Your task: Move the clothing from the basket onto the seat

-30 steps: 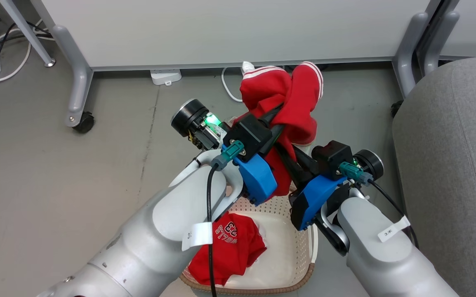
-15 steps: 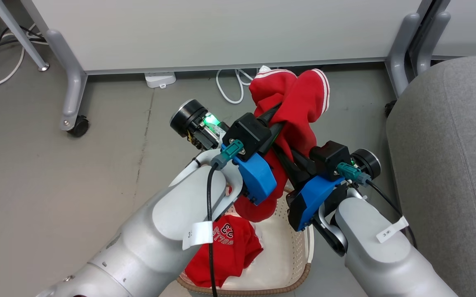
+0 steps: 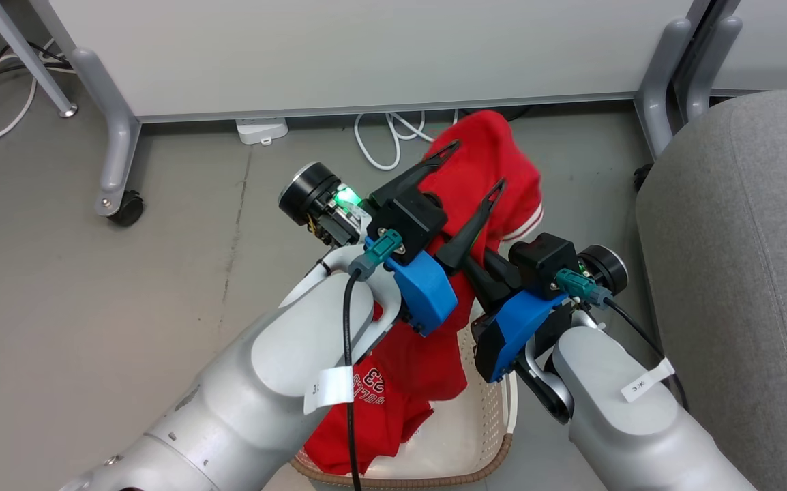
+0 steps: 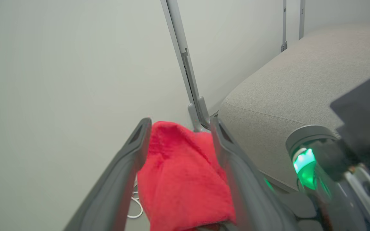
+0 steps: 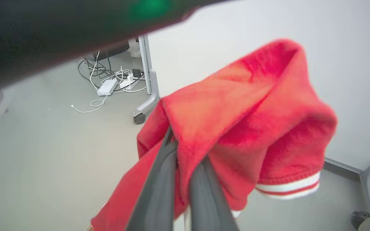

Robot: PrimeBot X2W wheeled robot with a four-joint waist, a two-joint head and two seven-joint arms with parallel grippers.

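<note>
Seat (image 3: 741, 239) lies right of garment (image 3: 502, 150), nearest right gripper (image 5: 186, 150), which pinches it; left gripper (image 3: 477, 165) stands wide open around it.

Grey floor (image 3: 93, 307) carries basket (image 3: 496, 409), wheeled partition leg (image 3: 115, 136), white power strip (image 3: 261, 129), cables (image 3: 373, 150).

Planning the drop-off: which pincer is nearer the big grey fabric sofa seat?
Right. The right pincer, shut on the soft red white-trimmed garment, lies closer to the seat on the robot's right; the open left pincer lies farther left, astride the same garment.
</note>
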